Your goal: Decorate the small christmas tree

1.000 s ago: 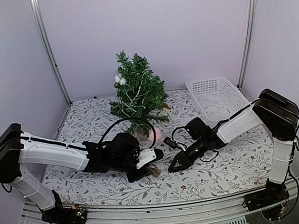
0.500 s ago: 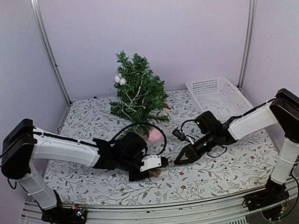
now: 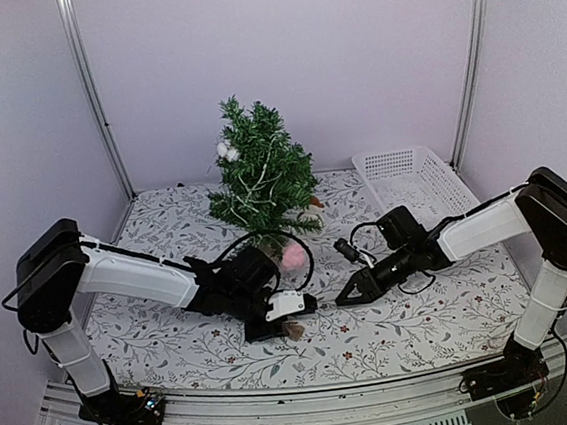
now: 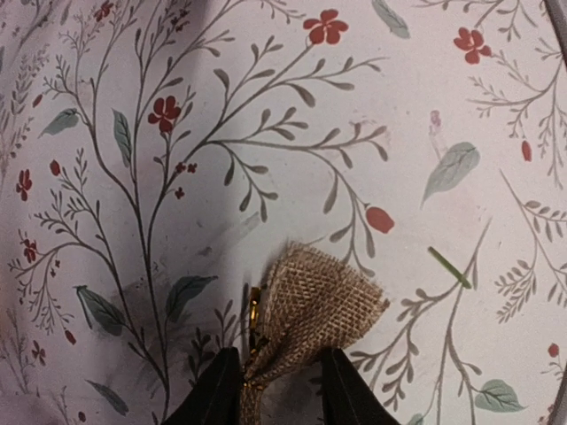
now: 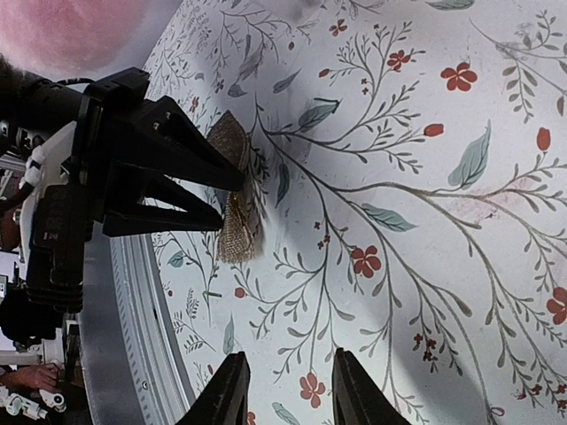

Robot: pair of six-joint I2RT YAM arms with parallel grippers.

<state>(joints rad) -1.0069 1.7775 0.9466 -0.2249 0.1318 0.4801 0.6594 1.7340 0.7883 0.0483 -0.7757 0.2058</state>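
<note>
- At back centre of surface (image 3: 443, 308): small christmas tree (image 3: 260, 180), upright; pink pompom (image 3: 293, 257) beside its base.
- Back right: white basket (image 3: 414, 185).
- Front: left gripper (image 4: 279, 381) closing on burlap bow (image 4: 306, 310); right gripper (image 5: 283, 376) released, nearby.

Desk (image 3: 155, 235): white covering printed with grey leafy sprigs and red flowers, beneath both jaws. Walls (image 3: 349, 55): plain pale lilac, behind the jaws. Aluminium posts (image 3: 89, 91): two uprights, rear corners. Light: soft, even.
</note>
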